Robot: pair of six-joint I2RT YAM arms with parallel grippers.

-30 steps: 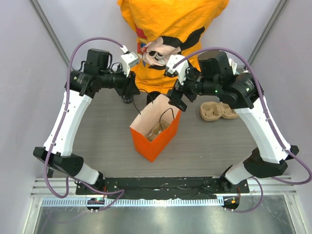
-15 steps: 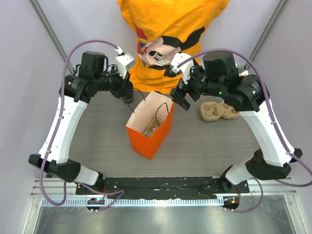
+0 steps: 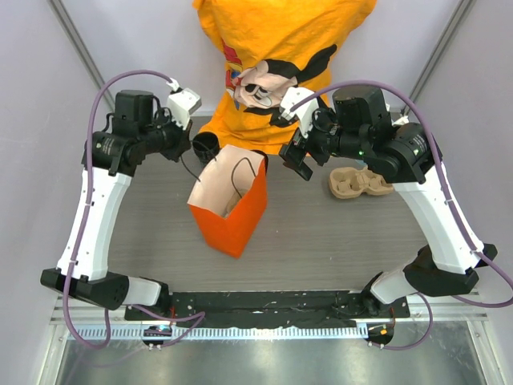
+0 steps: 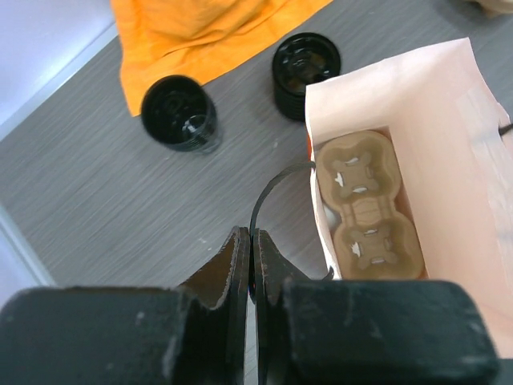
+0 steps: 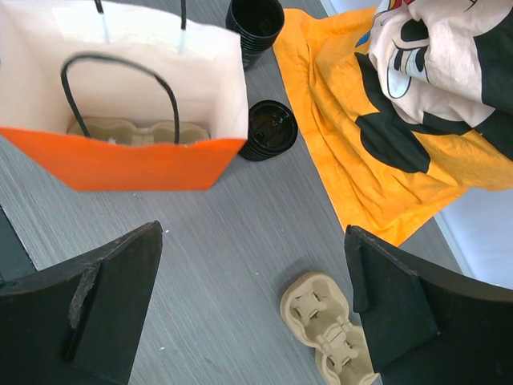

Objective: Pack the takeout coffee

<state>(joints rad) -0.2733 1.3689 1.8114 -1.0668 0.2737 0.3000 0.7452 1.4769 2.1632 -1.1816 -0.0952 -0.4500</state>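
Observation:
The orange paper bag [image 3: 232, 216] stands open on the table, with a cardboard cup carrier [image 4: 367, 204] lying in its bottom. My left gripper [image 4: 250, 234] is shut on the bag's thin black handle [image 4: 268, 188] and sits at the bag's far left corner in the top view [image 3: 184, 151]. My right gripper [image 5: 252, 231] is open and empty, above the table to the right of the bag [image 3: 292, 160]. Behind the bag stand a black cup with a ribbed side [image 5: 255, 20] and a short black stack of lids [image 5: 271, 128]. I see no lidded coffee cup.
A second cardboard cup carrier [image 3: 358, 183] lies on the table at the right, also in the right wrist view [image 5: 329, 325]. An orange printed shirt [image 3: 280, 48] lies at the far edge. Grey walls close in both sides.
My left gripper has moved left holding the handle, and the bag has slid left with it. My right gripper has hardly moved and stays open.

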